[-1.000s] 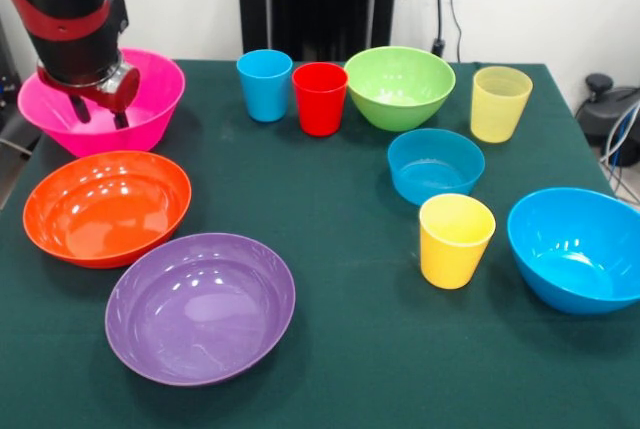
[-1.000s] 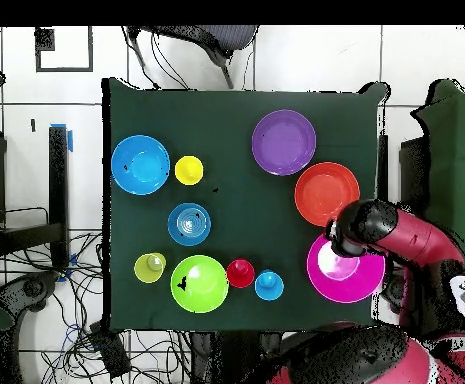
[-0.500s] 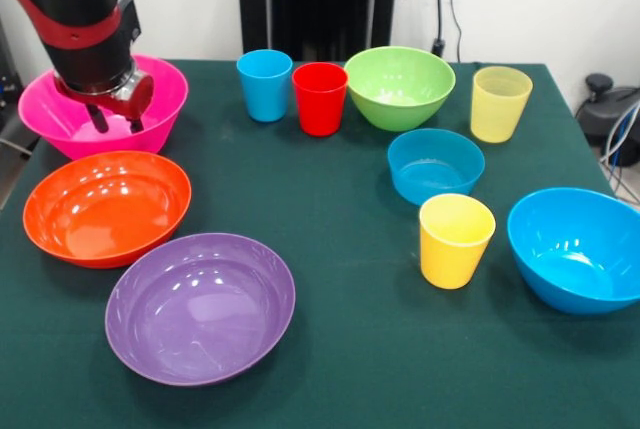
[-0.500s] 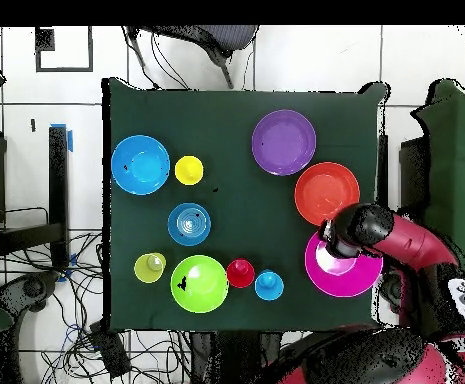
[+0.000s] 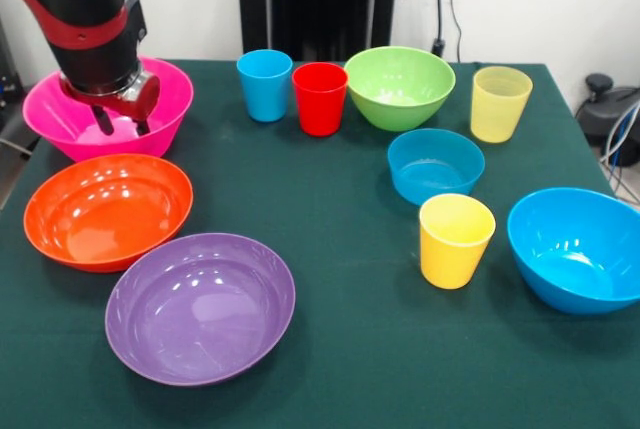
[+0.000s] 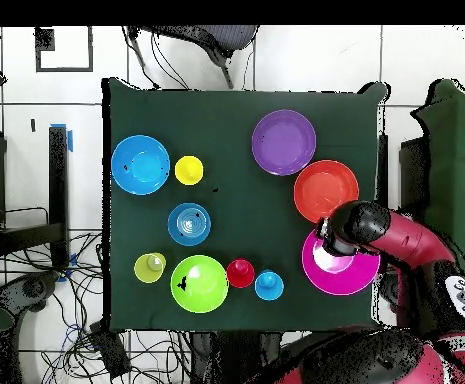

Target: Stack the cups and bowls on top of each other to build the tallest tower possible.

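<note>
My gripper is open and hangs low inside the big pink bowl, its fingers near the bowl's front wall. Beside that bowl sit the orange bowl and the purple bowl. The blue cup, red cup, green bowl and pale yellow cup line the far side. The small blue bowl, yellow cup and larger blue bowl stand on the right. No tower shows: every piece stands alone, mouth up.
In the overhead view my arm covers part of the pink bowl, close to the orange bowl. The green cloth table has open room in its middle. Cables hang off the right edge.
My gripper has moved to the right inside the pink bowl, and the bowl has slid a little to the right with it. Nothing else has moved noticeably.
</note>
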Motion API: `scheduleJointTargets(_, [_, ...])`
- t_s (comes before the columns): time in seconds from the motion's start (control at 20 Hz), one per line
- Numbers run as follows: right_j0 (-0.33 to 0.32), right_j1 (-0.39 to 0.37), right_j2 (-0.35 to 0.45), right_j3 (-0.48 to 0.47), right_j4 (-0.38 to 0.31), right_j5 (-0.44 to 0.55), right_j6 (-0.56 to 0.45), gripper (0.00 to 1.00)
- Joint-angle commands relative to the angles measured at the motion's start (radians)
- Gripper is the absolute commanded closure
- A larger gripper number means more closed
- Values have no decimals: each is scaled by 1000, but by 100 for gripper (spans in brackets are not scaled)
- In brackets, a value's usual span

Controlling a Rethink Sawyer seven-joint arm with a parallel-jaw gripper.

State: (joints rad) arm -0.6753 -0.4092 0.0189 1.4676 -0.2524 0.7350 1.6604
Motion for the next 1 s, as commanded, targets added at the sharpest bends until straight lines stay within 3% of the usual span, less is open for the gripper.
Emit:
scheduleJointTargets(0.05, [7, -4, 174, 60, 13, 56, -102, 0])
scheduleJointTargets(0.25, [-70, -13, 256, 127, 36, -45, -117, 0])
scheduleJointTargets(0.6, [-197, 21, 398, 150, 34, -130, -148, 0])
scheduleJointTargets(0.8, [-221, 19, 424, 155, 0, -104, -148, 0])
scheduleJointTargets(1.0, [-208, -36, 420, 167, -10, -25, -113, 0])
